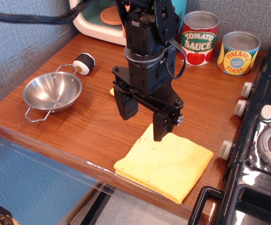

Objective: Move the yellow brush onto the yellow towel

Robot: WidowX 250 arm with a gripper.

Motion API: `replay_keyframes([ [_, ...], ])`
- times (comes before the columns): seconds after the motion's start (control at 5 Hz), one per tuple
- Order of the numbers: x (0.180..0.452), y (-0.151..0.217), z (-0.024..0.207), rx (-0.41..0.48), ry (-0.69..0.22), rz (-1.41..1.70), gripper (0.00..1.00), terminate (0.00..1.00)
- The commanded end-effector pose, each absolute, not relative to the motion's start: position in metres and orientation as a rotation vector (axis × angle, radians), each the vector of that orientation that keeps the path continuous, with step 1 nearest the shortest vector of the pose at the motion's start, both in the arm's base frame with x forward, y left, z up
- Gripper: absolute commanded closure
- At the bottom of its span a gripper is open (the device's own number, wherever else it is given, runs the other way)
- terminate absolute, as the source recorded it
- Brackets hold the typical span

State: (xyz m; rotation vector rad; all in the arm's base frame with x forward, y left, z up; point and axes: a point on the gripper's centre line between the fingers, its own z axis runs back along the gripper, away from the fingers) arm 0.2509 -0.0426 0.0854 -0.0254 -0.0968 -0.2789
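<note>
Here, the hand (144,123) wide open and empty above the yellow towel's (166,165) far edge.

The light is bright and soft. The metal bowl (52,91) shines with white glare. A pale shine lies on the desk (86,129). Shadows are faint. The picture looks a little fuzzy.

Yellow towel (166,165): matt woven cloth. Bowl (52,91): shiny polished metal. Table (79,126): glossy wood grain. Gripper (144,119): black, probably matt plastic. Tomato sauce can (199,38): paper label.
</note>
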Motion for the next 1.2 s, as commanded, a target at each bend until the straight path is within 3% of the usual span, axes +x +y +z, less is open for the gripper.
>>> replay_keyframes([
  [0.0,0.251,-0.043,0.085,-0.025,-0.097,-0.279,0.0,0.0],
  [0.2,0.267,-0.025,0.087,-0.008,-0.106,-0.218,0.0,0.0],
  [0.6,0.318,0.054,0.096,0.097,-0.122,-0.028,0.0,0.0],
  [1.0,0.337,0.098,0.084,0.074,-0.098,0.09,0.0,0.0],
])
